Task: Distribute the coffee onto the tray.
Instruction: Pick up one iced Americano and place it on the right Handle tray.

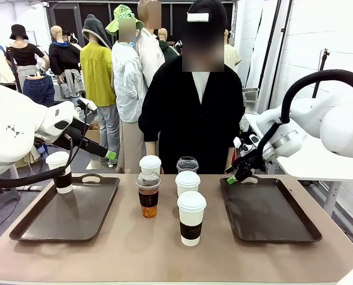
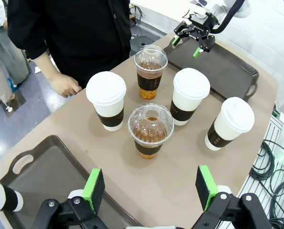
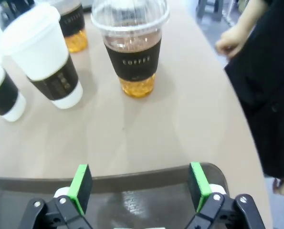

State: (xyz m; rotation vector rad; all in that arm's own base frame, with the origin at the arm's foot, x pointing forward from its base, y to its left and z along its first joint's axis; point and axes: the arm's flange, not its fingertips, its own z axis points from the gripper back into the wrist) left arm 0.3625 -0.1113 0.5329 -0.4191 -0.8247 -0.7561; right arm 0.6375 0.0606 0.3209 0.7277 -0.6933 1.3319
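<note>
The nearest white cup [image 1: 191, 218] with a brown sleeve stands in the middle of the table [image 1: 134, 255]. At its ten o'clock is the first clear cup [image 1: 148, 195] of brown drink, and at its twelve o'clock the second white cup [image 1: 187, 183]. Farther back, the third white cup [image 1: 150, 164] and the second clear cup [image 1: 187, 164] stand side by side, close to the person [image 1: 191, 113]. These five cups are on the bare table between the trays.

The left tray [image 1: 75, 217] carries the fourth white cup [image 1: 59, 172] in its far corner, at eleven o'clock. The left gripper [image 2: 150, 179] hangs above this tray's one o'clock corner, with its jaws wide apart and holding nothing. The right gripper [image 3: 139, 179] hovers over the eleven o'clock corner of the right tray [image 1: 271, 214], jaws also spread wide and holding nothing.
</note>
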